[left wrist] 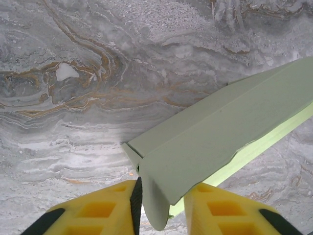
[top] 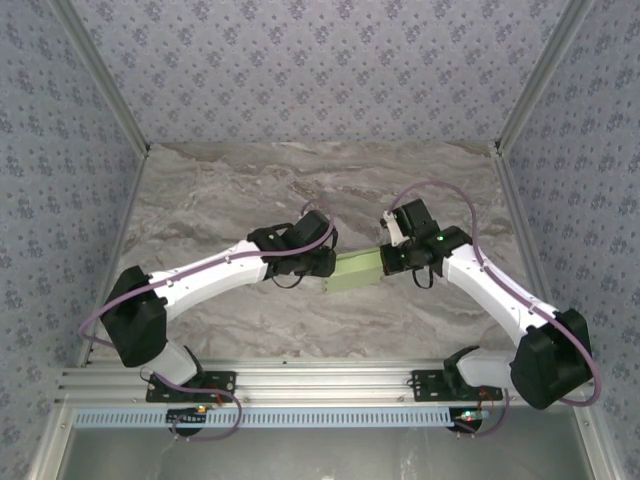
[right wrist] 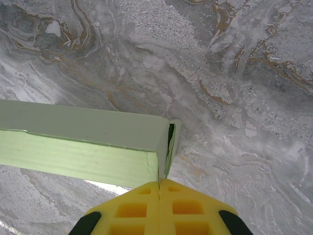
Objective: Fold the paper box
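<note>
The paper box (top: 355, 271) is a pale green, partly folded card shape held above the marble table between both arms. My left gripper (top: 328, 268) is at its left end. In the left wrist view the box (left wrist: 230, 122) runs off to the upper right, and its rounded end tab sits between the yellow fingers of the left gripper (left wrist: 164, 196), which are still closing on it. My right gripper (top: 385, 262) holds the right end. In the right wrist view the right gripper (right wrist: 160, 185) is shut on the thin end wall of the box (right wrist: 88, 129), whose open inside faces the camera.
The grey-brown marble table (top: 300, 190) lies under the box. Patterned walls and metal posts (top: 525, 95) stand at the back and sides. An aluminium rail (top: 320, 380) carrying the arm bases runs along the near edge.
</note>
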### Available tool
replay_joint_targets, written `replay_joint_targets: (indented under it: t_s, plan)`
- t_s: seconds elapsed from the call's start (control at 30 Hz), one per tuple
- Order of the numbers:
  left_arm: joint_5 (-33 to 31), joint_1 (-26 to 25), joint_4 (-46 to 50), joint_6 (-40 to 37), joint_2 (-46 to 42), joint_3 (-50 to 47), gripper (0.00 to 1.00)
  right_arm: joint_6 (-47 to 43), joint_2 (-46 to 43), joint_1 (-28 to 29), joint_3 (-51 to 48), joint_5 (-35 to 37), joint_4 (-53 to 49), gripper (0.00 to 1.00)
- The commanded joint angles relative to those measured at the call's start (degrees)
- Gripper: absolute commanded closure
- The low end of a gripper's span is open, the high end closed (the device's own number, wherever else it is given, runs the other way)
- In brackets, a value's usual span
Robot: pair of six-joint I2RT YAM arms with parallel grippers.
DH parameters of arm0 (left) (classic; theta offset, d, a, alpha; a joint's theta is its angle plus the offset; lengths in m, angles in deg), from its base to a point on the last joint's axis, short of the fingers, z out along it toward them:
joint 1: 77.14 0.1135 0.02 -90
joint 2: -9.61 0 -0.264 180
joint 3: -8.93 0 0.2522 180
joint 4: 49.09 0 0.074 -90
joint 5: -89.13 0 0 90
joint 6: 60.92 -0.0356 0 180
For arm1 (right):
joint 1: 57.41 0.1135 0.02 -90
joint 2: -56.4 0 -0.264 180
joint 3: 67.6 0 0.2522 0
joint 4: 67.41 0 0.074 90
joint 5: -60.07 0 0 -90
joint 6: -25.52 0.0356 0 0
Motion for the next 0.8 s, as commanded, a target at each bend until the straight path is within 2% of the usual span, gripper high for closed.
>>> replay_joint_targets:
  t_s: [0.0, 0.03, 0.13, 0.23, 0.5, 0.77]
  plan:
    - [-0.92, -0.65, 1.54, 0.06, 0.53, -0.22, 0.72, 1.51, -1.15, 0.35, -0.85, 1.43, -0.86, 1.0]
    - [-1.1, -0.63, 1.54, 0.15, 0.58, -0.31, 0.74, 1.56, -1.19, 0.36, -1.0, 1.38, -0.9, 1.0]
    - [-1.73, -0.66, 1.28, 0.2, 0.59, -0.02, 0.89, 1.89, -1.41, 0.35, -1.11, 1.41, -1.01, 1.0]
    - [-1.65, -0.65, 1.52, 0.15, 1.07, 0.99, 0.95, 2.17, -1.6, 0.39, -1.14, 1.35, -1.0, 1.0]
    - [-0.21, -0.82, 0.02, 2.36, 2.0, 1.34, 1.0, 2.77, -1.64, 1.29, -1.46, 1.43, -0.67, 1.0]
    - [0.8, -0.82, -0.56, 5.3, 1.65, 1.83, 0.99, 3.31, -1.61, 2.22, -1.96, 1.96, -0.39, 1.0]
